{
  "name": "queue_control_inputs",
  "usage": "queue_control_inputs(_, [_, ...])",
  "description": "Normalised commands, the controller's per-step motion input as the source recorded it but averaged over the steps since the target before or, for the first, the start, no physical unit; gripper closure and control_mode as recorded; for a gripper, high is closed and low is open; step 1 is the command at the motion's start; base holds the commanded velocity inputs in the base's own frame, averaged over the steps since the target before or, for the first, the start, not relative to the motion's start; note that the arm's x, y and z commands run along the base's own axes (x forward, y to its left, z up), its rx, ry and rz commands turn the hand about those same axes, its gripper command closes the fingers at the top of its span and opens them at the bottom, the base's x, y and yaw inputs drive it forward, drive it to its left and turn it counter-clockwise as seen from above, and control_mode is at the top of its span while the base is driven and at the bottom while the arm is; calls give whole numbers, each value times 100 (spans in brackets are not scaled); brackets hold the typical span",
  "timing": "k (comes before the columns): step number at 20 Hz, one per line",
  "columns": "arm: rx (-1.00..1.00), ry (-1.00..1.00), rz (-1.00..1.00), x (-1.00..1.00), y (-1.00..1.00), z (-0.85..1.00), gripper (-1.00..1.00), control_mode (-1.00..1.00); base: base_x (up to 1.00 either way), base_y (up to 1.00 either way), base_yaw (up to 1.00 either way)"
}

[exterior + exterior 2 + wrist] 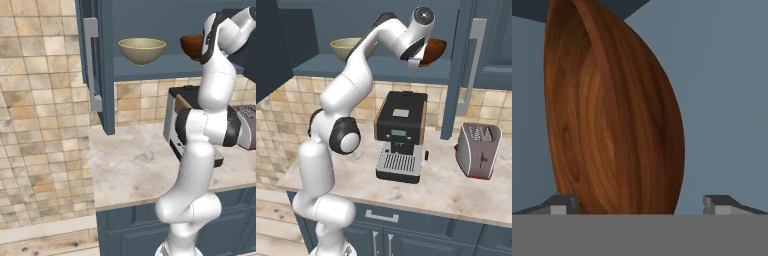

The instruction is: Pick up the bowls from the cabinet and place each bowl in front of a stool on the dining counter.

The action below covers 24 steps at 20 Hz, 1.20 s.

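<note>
- Pincer (637, 204) spread wide, nothing gripped. In the hand view the two tips sit either side of the reddish-brown bowl (614, 115), the left tip right by its wall, the right one well clear.
- That bowl sits on the open cabinet's shelf (381, 67), right of centre, just above the coffee machine (401, 135). Hand camera sees it edge-on and rolled, so the hand is turned sideways to the shelf.
- Reads as pre-grasp: wide jaws to straddle the rim or wall before closing. Whether a tip already touches the bowl, can't tell.
- Olive-beige bowl (142, 50) is upright on the same shelf, well left of the brown one, untouched.
- Arm pose: rises from the base in front of the tabletop (135, 160), elbow bent in front and to the left of the coffee machine, forearm reaching up into the cabinet, wrist (418, 37) folded back down toward the bowl.
- Cabinet door (97, 65) stands swung out to the left, clear of the arm.
- Neither bowl is at the dining counter yet; both placements are still to do.
</note>
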Motion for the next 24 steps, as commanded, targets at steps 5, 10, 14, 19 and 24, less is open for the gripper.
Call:
queue_control_inputs(5, [0,0,0,17,-1,0,-100,-100,0,0,0])
queue_control_inputs(10, [0,0,0,2,0,0,-100,-100,0,0,0])
queue_control_inputs(14, [0,0,0,0,0,-7,-100,-100,0,0,0])
queue_control_inputs(19, [0,6,0,0,1,-10,100,-100,0,0,0])
queue_control_inputs(24, [0,4,0,0,1,-16,100,-100,0,0,0])
